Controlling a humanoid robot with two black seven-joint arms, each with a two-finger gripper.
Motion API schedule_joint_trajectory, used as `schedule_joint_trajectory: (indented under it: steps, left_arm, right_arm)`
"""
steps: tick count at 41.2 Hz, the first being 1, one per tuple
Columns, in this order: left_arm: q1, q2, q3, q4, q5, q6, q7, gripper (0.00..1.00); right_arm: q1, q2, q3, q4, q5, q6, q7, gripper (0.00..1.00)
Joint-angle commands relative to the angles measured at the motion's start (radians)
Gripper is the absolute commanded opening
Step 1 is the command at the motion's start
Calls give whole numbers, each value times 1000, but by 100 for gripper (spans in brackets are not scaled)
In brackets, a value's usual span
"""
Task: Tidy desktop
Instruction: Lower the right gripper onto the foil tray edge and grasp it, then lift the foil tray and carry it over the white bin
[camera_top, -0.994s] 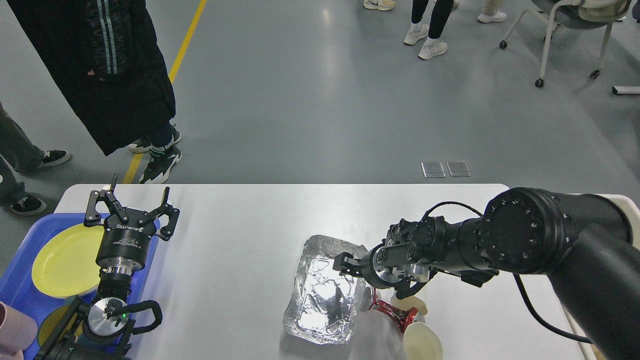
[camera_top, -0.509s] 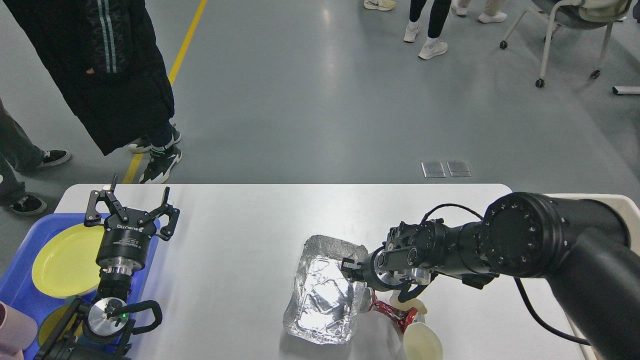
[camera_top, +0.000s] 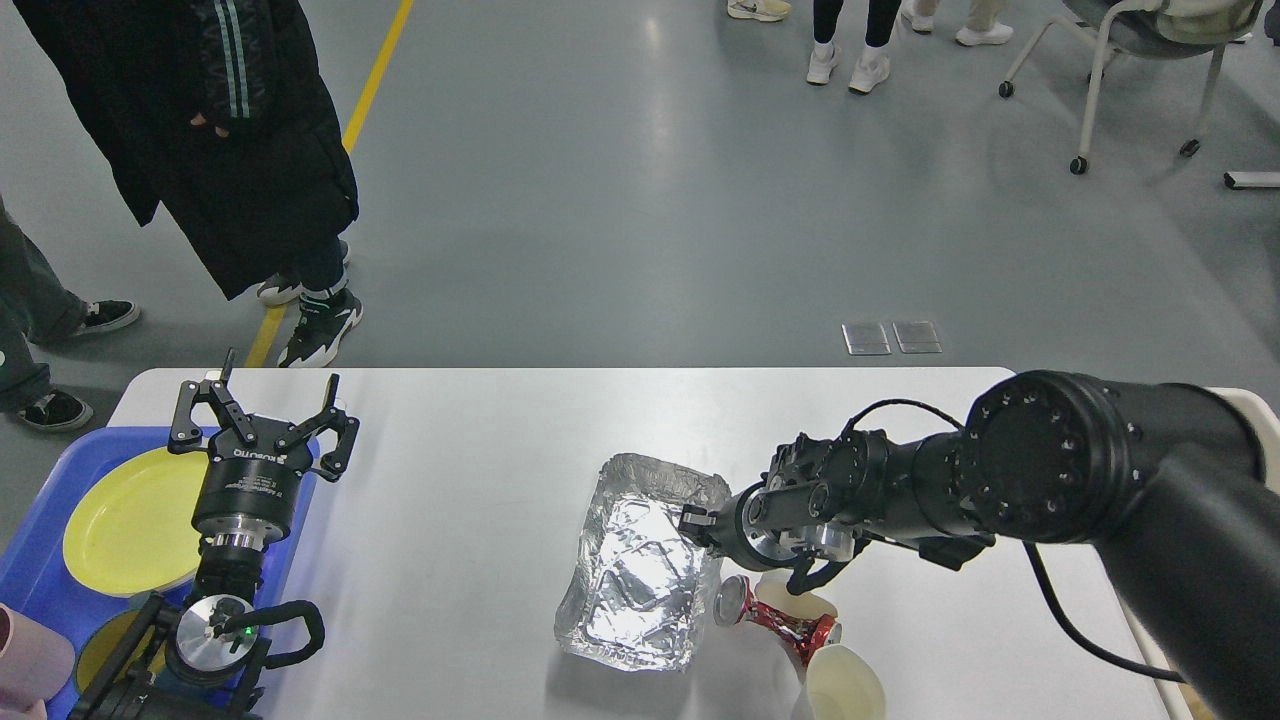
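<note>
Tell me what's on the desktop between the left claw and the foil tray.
Nothing; in the head view, bare desktop separates the left claw from the foil tray.

A big white desktop (camera_top: 480, 450) holds a shiny foil tray (camera_top: 640, 565). Just beside the tray lies a red can (camera_top: 775, 620) on its side, with two pale cups (camera_top: 845, 685) near it.

Right gripper (camera_top: 700, 522) end-on, its fingers indistinct against the foil tray (camera_top: 635, 570); cream cup (camera_top: 845, 688) cropped at bottom edge.
</note>
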Motion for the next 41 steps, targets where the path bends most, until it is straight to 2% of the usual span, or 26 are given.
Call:
schedule_joint_trajectory:
  steps: [1, 13, 24, 32, 36, 41]
  left_arm:
    - [0, 0, 0, 0, 1, 0, 0, 96]
    - [0, 0, 0, 0, 1, 1, 0, 96]
    - [0, 0, 0, 0, 1, 0, 0, 97]
    - [0, 0, 0, 0, 1, 0, 0, 96]
    - [0, 0, 0, 0, 1, 0, -2, 96]
    - [0, 0, 0, 0, 1, 0, -2, 96]
  right_arm:
    - [135, -42, -1, 107, 22, 67, -4, 0]
    - [446, -182, -12, 286, 35, 326, -2, 0]
    - [793, -343, -110, 457, 14, 602, 5, 0]
    - [980, -397, -202, 564, -26, 626, 10, 0]
    - [1008, -410, -222, 593, -31, 626, 10, 0]
    - [1008, -409, -283, 595, -29, 619, 31, 0]
